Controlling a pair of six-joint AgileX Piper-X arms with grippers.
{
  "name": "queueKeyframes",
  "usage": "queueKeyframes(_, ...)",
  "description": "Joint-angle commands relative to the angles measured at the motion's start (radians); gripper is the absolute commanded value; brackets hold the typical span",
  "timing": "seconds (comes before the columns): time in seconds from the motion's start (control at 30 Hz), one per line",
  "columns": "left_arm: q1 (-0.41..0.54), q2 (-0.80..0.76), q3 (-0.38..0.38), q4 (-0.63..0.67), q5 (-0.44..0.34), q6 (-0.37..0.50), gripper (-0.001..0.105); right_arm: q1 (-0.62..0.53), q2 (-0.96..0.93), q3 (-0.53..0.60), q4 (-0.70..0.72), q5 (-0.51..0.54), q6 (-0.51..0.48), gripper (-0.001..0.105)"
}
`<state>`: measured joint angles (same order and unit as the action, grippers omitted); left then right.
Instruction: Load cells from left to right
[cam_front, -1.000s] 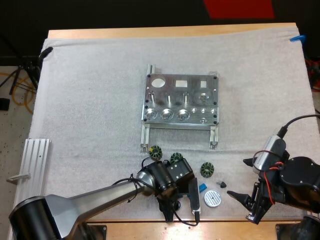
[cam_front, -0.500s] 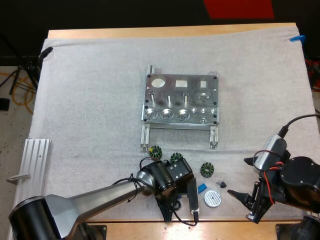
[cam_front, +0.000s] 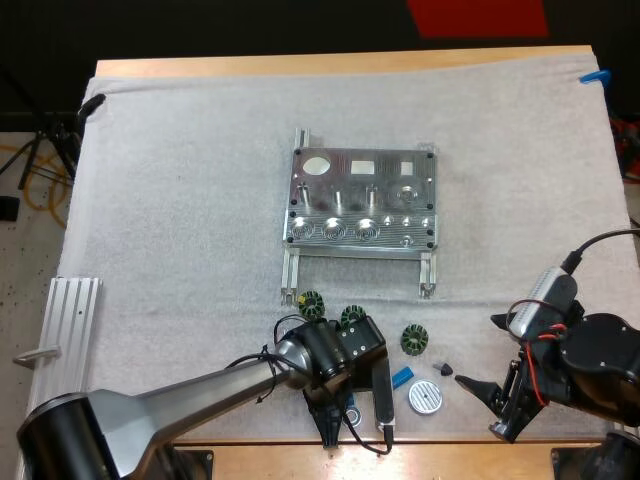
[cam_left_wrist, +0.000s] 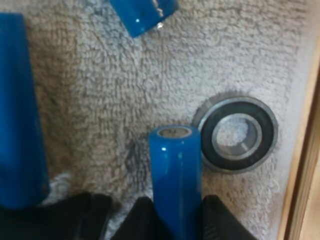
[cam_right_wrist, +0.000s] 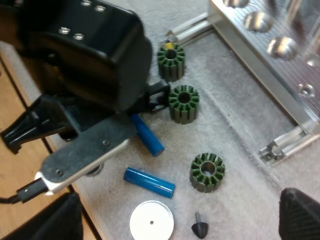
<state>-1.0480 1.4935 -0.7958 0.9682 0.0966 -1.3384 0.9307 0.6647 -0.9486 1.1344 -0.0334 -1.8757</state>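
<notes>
Blue cell (cam_left_wrist: 175, 175): lying on the mat (cam_front: 180, 200) at the counter's near edge, about midway along it, caught by one end only.
Left gripper (cam_left_wrist: 176, 227): pressing on the cell with both fingers, one on each side, low on its body.
Right gripper (cam_front: 487, 410): fingers spread wide, holding nothing, near the counter's near right corner.
Slip risk: with so short an end grip, likely to pivot or slide out on the lift.
Bearing (cam_left_wrist: 239, 134): just beside the held cell and close to the bare wood of the near edge; liable to be pushed off by any sideways drag.
Fixture (cam_front: 362, 200): at the counter's middle, pockets seemingly unfilled; wrong order if loaded anywhere but its left end first.
Green stators (cam_right_wrist: 184, 103): three, lying between the grip spot and the fixture; easily knocked by a low carry.
Loose cells (cam_right_wrist: 150, 181): two more, near the held one; prone to rolling if brushed.
Also around: white disc (cam_front: 425, 398) and dark cone (cam_front: 440, 368) toward the right gripper; grooved rail (cam_front: 72, 310) by the left edge.
</notes>
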Motion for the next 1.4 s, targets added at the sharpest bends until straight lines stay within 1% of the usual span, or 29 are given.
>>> queueKeyframes(0.0,-0.002,-0.038,-0.008,0.014,-0.019,0.005,0.002,0.003,0.0,-0.008,0.0,0.011,0.049,0.077)
queueKeyframes(0.03,-0.002,-0.051,-0.008,0.014,-0.019,0.005,0.002,0.003,0.0,-0.008,0.0,0.011,0.063,0.077)
queueKeyframes(0.1,-0.002,-0.11,-0.008,0.023,-0.019,0.001,0.002,0.003,0.0,-0.008,0.0,0.011,0.144,0.077)
queueKeyframes(0.13,-0.002,-0.121,-0.008,0.025,-0.019,-0.002,0.002,0.003,0.0,-0.008,0.0,0.011,0.157,0.077)
queueKeyframes(0.2,-0.002,-0.193,-0.008,0.033,-0.019,-0.015,0.002,0.003,0.0,-0.008,-0.023,0.015,0.238,0.077)
queueKeyframes(0.23,-0.002,-0.213,-0.008,0.037,-0.019,-0.021,0.002,0.003,0.0,-0.008,-0.033,0.015,0.26,0.077)
queueKeyframes(0.3,-0.002,-0.288,-0.008,0.051,-0.041,-0.034,0.002,0.003,0.0,-0.008,-0.067,0.015,0.338,0.077)
queueKeyframes(0.43,-0.002,-0.409,-0.008,0.07,-0.08,-0.036,0.002,0.003,0.002,-0.008,-0.091,0.009,0.409,0.077)
queueKeyframes(0.53,-0.002,-0.538,-0.008,0.065,-0.086,-0.057,0.002,0.003,0.024,-0.006,-0.119,-0.05,0.446,0.077)
queueKeyframes(0.57,-0.002,-0.551,-0.011,0.066,-0.086,-0.058,0.002,0.003,0.032,-0.006,-0.127,-0.061,0.447,0.077)
queueKeyframes(0.63,-0.002,-0.623,-0.013,0.052,-0.086,-0.074,0.002,0.003,0.077,-0.006,-0.159,-0.125,0.452,0.077)
queueKeyframes(0.77,-0.002,-0.695,-0.013,0.024,-0.086,-0.079,0.002,0.003,0.161,-0.006,-0.202,-0.212,0.452,0.076)
queueKeyframes(0.8,-0.002,-0.709,-0.013,0.018,-0.086,-0.079,0.002,0.003,0.187,-0.006,-0.219,-0.247,0.452,0.073)
queueKeyframes(0.83,-0.002,-0.723,-0.013,0.012,-0.086,-0.084,0.002,0.003,0.22,-0.006,-0.243,-0.277,0.452,0.068)
queueKeyframes(0.87,-0.002,-0.728,-0.013,0.01,-0.086,-0.088,0.002,0.003,0.236,-0.006,-0.256,-0.286,0.452,0.065)
queueKeyframes(0.93,-0.002,-0.738,-0.013,0.007,-0.086,-0.107,0.002,0.003,0.293,-0.006,-0.316,-0.347,0.452,0.053)
queueKeyframes(0.97,-0.002,-0.738,-0.013,0.007,-0.086,-0.109,0.002,0.003,0.298,-0.006,-0.326,-0.359,0.452,0.052)
queueKeyframes(1.0,-0.002,-0.738,-0.013,0.007,-0.086,-0.117,0.002,0.003,0.328,-0.006,-0.358,-0.401,0.456,0.049)
queueKeyframes(1.17,-0.002,-0.738,-0.013,-0.002,-0.086,-0.124,0.002,0.003,0.403,-0.006,-0.417,-0.491,0.468,0.049)
queueKeyframes(1.27,-0.002,-0.738,-0.013,-0.016,-0.086,-0.124,0.002,0.003,0.434,-0.006,-0.45,-0.565,0.474,0.049)
queueKeyframes(1.3,-0.002,-0.738,-0.013,-0.023,-0.086,-0.124,0.002,0.003,0.445,-0.006,-0.463,-0.58,0.49,0.049)
queueKeyframes(1.37,-0.002,-0.735,-0.013,-0.033,-0.086,-0.124,0.002,0.003,0.456,-0.006,-0.475,-0.594,0.493,0.049)
